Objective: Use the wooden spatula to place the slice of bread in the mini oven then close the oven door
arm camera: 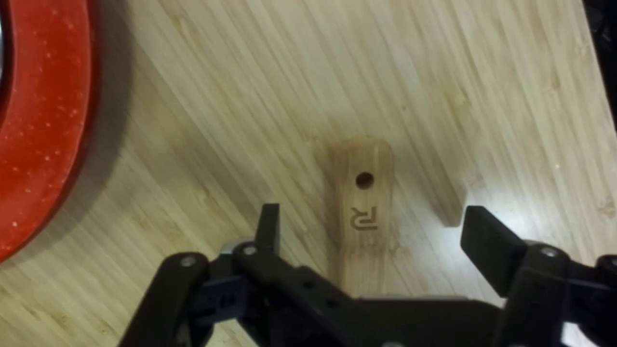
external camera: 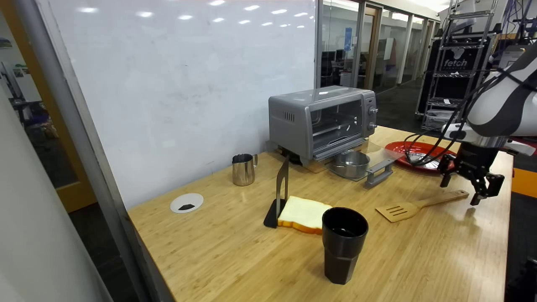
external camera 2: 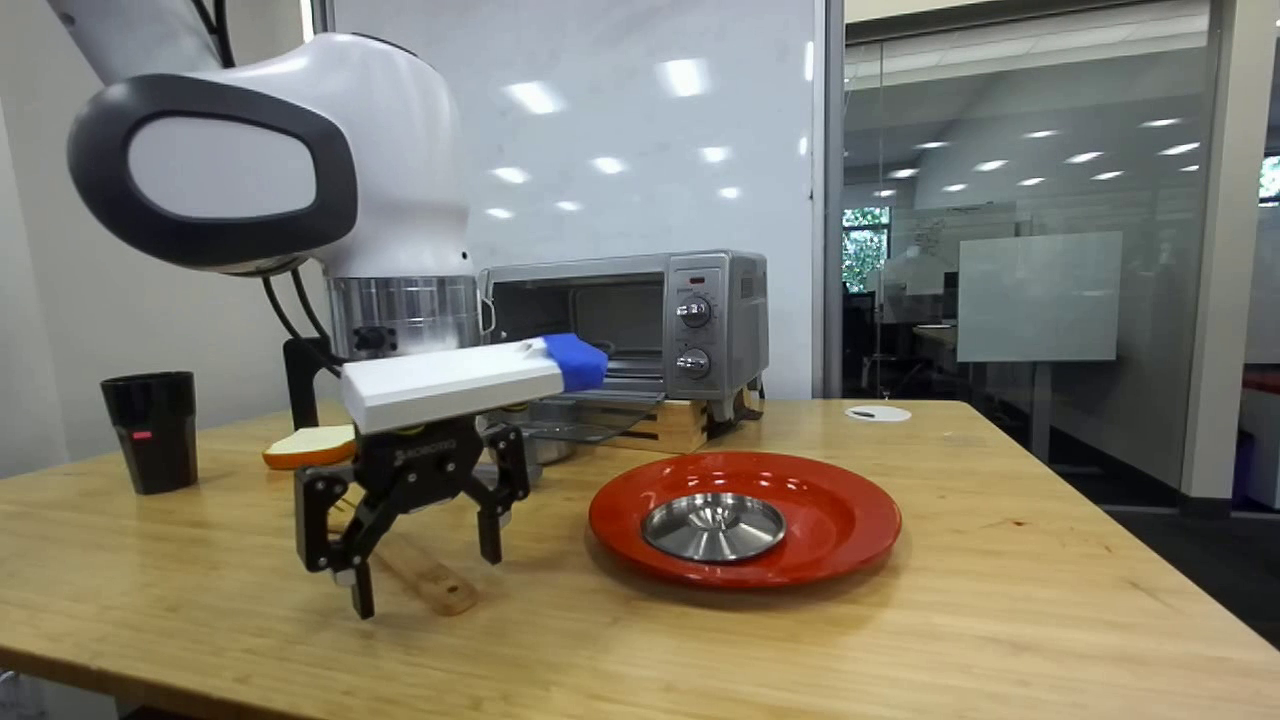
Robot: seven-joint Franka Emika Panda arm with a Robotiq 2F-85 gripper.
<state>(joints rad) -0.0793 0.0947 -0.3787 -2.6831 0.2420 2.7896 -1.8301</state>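
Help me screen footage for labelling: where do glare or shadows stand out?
Wrist view: white glare on the pale wooden tabletop beside the light tan wooden spatula, dark shadow beside the round red plate; both exterior views: bright reflections on the large glossy white board.

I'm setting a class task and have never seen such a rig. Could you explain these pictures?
This is a robot arm ending in a black gripper. Two pictures come from cameras outside the robot; the close-up comes from a camera on its wrist. On the wooden table are a slotted wooden spatula, a slice of bread, a black cup, a black utensil, a metal pitcher and a red plate bearing a metal lid. The mini oven has its oven door lowered; a metal pot shows through the glass. Nothing is held: the gripper hangs open above the wooden spatula's handle, jaws apart.
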